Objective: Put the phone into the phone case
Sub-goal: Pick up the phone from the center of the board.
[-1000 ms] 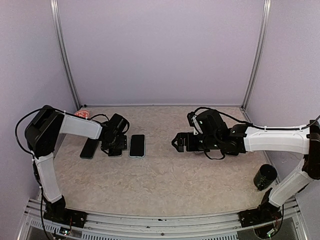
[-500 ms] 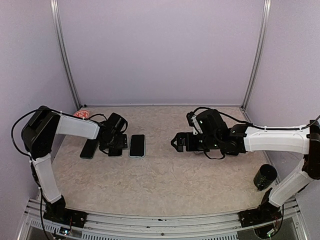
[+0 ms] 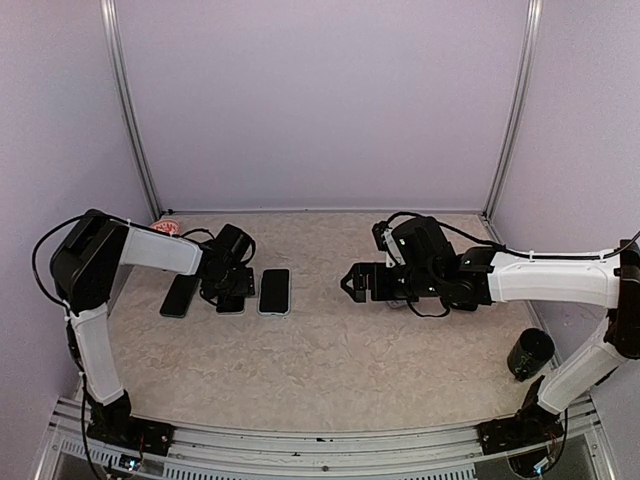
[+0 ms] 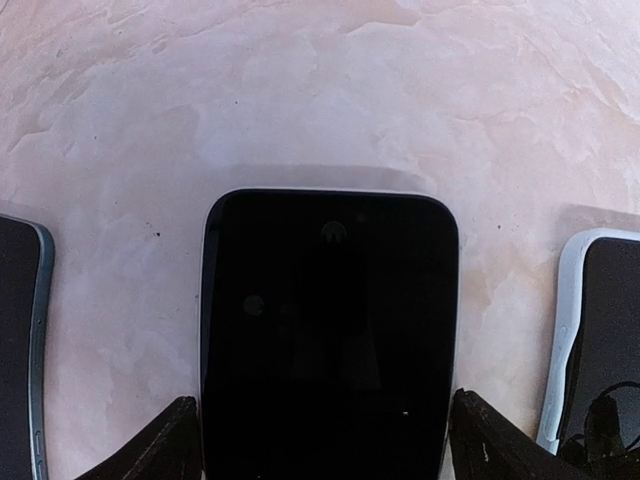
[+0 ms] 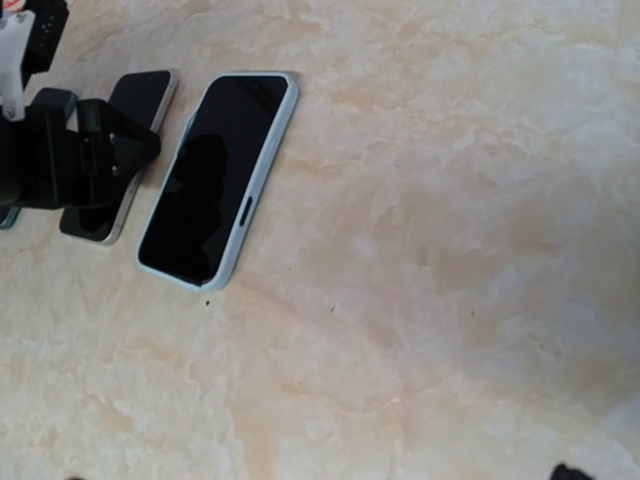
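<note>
1. Left pincer (image 4: 330, 455) is spread wide, straddling the phone (image 4: 330, 320), which lies flat on the left of the tabletop (image 4: 330, 90).
2. I'd squeeze both long edges evenly, dead centre, or it'll probably twist and skid.

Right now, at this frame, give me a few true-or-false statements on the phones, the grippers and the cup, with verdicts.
1. A dark device, a middle phone and a light-rimmed phone lie in a row on the table. True.
2. The left gripper straddles the middle phone. True.
3. The right gripper holds a phone. False: it is open, empty and apart from the row.
4. The black cup stands between the phones. False: it stands near the table's right edge.
</note>
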Controlling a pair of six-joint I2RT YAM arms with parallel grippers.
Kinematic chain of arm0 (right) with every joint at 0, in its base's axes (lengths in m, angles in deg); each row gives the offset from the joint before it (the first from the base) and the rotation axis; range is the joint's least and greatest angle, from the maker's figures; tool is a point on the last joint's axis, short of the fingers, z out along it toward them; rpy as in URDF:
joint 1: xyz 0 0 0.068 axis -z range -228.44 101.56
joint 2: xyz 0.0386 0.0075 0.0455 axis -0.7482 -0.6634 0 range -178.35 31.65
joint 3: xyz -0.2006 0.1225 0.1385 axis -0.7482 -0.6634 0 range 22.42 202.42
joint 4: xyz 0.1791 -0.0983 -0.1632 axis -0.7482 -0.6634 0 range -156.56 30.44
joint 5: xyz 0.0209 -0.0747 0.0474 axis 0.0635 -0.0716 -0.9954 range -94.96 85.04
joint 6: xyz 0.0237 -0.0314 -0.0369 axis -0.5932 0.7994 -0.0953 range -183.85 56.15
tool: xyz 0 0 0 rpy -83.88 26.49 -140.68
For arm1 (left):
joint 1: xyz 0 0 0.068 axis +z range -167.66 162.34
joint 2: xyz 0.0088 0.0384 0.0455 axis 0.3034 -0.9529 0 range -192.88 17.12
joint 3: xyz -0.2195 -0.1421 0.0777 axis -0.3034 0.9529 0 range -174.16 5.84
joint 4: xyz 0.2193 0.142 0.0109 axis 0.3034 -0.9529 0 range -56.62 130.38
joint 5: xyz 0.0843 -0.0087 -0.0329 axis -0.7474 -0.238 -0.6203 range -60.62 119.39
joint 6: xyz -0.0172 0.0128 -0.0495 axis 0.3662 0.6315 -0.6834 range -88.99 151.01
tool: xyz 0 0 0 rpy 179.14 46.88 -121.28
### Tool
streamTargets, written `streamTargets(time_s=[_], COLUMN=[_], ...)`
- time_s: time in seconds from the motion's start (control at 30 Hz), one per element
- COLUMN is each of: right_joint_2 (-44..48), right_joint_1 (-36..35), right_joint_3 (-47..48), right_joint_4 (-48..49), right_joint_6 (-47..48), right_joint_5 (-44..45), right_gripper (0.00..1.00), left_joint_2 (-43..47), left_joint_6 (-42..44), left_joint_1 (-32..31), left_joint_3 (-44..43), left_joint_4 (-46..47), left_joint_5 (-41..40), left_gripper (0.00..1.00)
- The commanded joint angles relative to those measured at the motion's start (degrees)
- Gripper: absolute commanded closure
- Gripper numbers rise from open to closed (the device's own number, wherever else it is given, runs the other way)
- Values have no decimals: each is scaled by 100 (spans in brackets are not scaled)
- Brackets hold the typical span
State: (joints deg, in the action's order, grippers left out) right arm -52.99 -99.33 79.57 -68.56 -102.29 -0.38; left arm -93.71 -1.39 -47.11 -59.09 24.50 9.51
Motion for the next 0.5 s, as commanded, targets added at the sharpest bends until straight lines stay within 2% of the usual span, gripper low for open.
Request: streamTargets(time_s=[0.0,0.1,0.3,0.47], right_joint_2=[-39,-44,-22,7], right_joint_1=[-65,-65,-69,-70], right_joint_3=[46,49,85,115], right_joint_4=[82,86,44,-25], right_joint_6=[3,3,27,61], right_joint_5=[-46,-58,-20,20], right_gripper=[1,1,1,1], left_joint_2=[-200,-216,-195,91], left_joint_6=[85,56,-69,-170], left_joint_1=[54,54,54,54], left_joint_3=[-108,-87,-37,-19], left_joint_4=[-45,-83,-165,-171], left_joint_5=[85,19,-144,-191], left_gripper=[19,25,46,48])
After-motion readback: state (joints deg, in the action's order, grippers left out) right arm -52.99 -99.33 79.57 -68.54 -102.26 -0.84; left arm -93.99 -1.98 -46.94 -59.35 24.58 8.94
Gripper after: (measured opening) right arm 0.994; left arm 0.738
